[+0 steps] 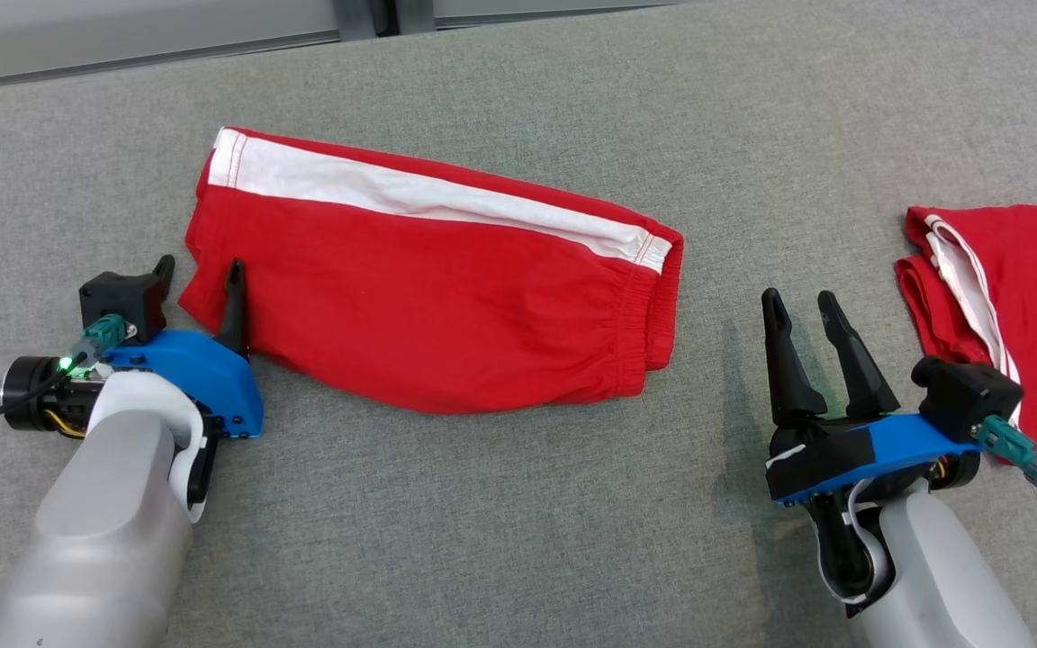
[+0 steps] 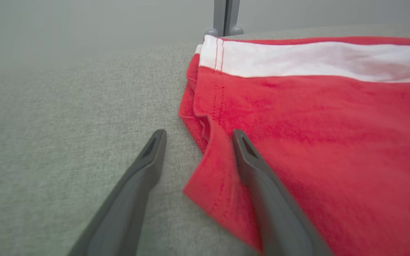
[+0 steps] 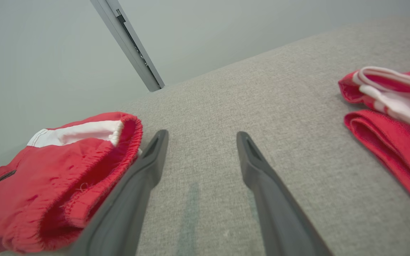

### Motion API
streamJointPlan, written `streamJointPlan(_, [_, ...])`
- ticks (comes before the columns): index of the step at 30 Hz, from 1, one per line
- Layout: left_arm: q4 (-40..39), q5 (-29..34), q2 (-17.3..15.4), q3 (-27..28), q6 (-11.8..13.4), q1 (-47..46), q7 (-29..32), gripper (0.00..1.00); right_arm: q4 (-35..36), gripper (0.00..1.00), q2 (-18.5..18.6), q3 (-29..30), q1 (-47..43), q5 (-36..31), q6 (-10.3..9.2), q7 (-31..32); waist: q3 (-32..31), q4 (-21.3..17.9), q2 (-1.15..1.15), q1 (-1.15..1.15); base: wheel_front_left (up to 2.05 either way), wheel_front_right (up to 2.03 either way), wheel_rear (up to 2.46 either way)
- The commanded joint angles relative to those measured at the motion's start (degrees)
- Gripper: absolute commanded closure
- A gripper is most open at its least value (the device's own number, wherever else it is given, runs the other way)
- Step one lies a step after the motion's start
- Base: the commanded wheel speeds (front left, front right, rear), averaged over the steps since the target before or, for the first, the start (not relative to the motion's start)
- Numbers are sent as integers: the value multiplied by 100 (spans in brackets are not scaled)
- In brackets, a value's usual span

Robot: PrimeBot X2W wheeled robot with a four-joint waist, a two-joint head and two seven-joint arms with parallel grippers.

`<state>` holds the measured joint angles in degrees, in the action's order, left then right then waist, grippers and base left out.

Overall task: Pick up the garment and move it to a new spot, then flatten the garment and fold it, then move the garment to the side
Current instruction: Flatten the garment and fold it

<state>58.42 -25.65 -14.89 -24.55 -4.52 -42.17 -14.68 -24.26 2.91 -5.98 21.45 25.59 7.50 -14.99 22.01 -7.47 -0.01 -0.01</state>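
The shorts [image 1: 428,306] lie left of centre on the table [image 1: 518,522]. They look folded in half, with the white stripe along the far edge and the waistband to the right. By the look of it, the move to the side is what remains.

The left gripper [image 1: 200,265] stands wide open and grips nothing. In the left wrist view one finger lies over the hem corner and the other over bare table. Whether the finger presses the cloth or hangs just above it cannot be told from here. The right gripper [image 1: 799,299] is open and empty too, over bare table just right of the waistband and apart from it.

Risks from here:
- The left jaws straddle only the loose lower corner. Closing there may pinch a single layer, and lifting would then peel the fold open.
- The right gripper is off the cloth. If it shuts where it is, it catches nothing, and a one-sided lift would let the shorts swing and crumple.
- The table covering looks coarse, so dragging the shorts instead of lifting them could bunch the lower layer.
- A second red garment [image 1: 1023,297] lies near the right arm. A sweep rightward could snag it, or drop the shorts onto it.
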Motion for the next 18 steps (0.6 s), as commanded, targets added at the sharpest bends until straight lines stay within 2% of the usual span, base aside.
streamJointPlan(1, [127, -3, 79, -44, -41, -1, 74, 0, 23, 0, 2, -2, -67, 20, -2, -26, 4, -18, 1, 1, 0, 0, 0])
streamJointPlan(6, [375, -92, 274, -177, -197, -51, 130, 0, 12, 0, 5, -26, -80, 76, -1, -26, 25, -53, 1, 1, 0, 0, 0])
streamJointPlan(7, [405, -100, 288, -198, -222, -64, 121, 58, 6, 0, 4, -36, -78, 70, -1, -26, 25, -56, 1, 1, 0, 0, 0])
streamJointPlan(8, [431, -122, 298, -217, -244, -80, 109, 100, -1, 0, 4, -41, -70, 66, -2, -26, 24, -58, 1, 1, 0, 0, 0])
streamJointPlan(14, [464, -258, 249, -135, -272, -46, -8, 100, -64, 0, 3, -36, -108, 49, -2, -26, -106, -36, 1, 1, 0, 0, 0])
streamJointPlan(18, [212, -285, 280, 46, -135, 146, -53, 100, -123, 0, 5, 68, -261, -35, -1, -26, -376, 67, 1, 1, 0, 0, 0])
